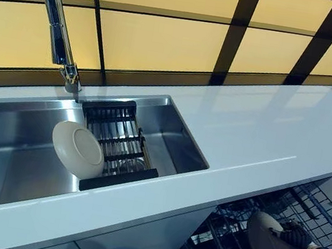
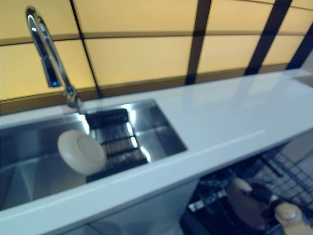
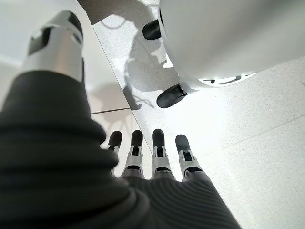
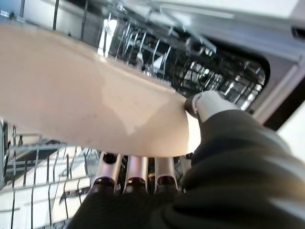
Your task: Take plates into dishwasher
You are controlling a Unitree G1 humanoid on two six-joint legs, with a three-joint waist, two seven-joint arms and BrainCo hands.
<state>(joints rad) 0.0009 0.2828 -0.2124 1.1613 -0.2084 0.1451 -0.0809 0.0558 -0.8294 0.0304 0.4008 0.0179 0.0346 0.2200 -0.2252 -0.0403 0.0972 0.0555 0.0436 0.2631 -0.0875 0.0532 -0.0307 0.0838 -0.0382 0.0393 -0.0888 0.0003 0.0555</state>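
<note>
Down at the lower right, my right hand (image 1: 297,237) is shut on a cream plate (image 1: 268,247) and holds it over the dishwasher rack (image 1: 324,211). In the right wrist view the thumb (image 4: 206,106) presses on the plate's (image 4: 95,105) rim and the fingers (image 4: 137,171) curl under it, with the rack's wire tines (image 4: 190,64) just beyond. A second white plate (image 1: 78,149) leans on edge against the black drying rack (image 1: 117,136) in the sink. My left hand (image 3: 157,157) shows only in its own wrist view, fingers straight and empty, hanging over the floor.
The steel sink (image 1: 3,155) has a tall chrome tap (image 1: 56,19) behind it. A long white counter (image 1: 265,134) runs to the right, and its front edge overhangs the pulled-out dishwasher rack. Yellow panels with dark frames form the back wall.
</note>
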